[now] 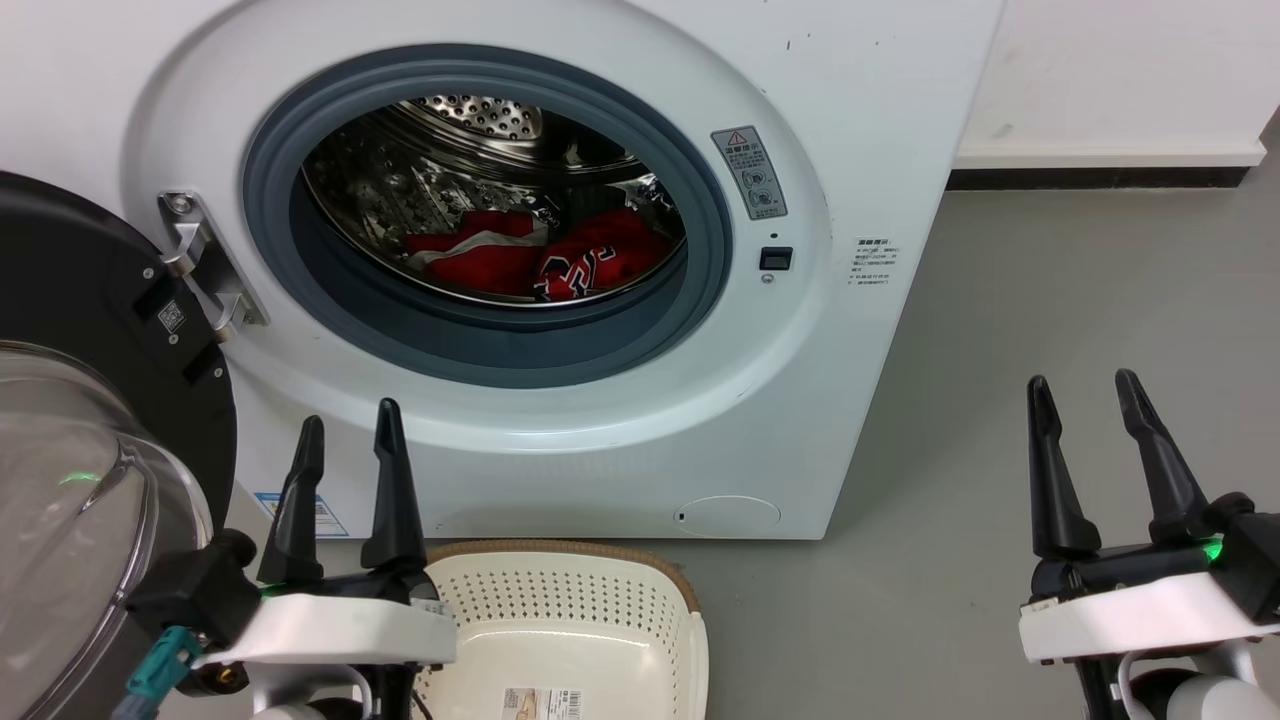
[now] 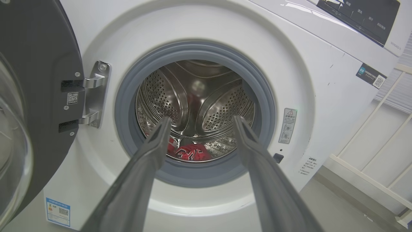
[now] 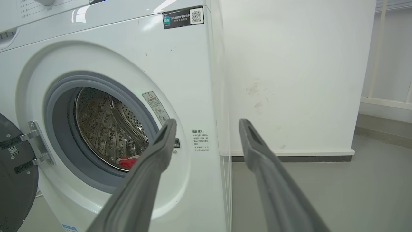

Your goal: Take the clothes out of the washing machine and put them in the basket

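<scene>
The washing machine [image 1: 620, 450] stands with its door [image 1: 90, 290] swung wide to the left. In the bottom of the drum [image 1: 480, 115] lie the striped garment [image 1: 480, 250] and, touching it on the right, the jersey [image 1: 600, 262]. The basket [image 1: 590, 600] sits on the floor [image 1: 1000, 400] just before the machine. The left end effector [image 1: 350, 412] hangs beside the basket's left rim with its fingers apart. The right end effector [image 1: 1081, 377], likewise spread, is over the floor, well right of the machine.

Left claw [image 1: 348, 430] fingers parted and upright, right claw [image 1: 1082, 392] likewise spread, both empty
</scene>
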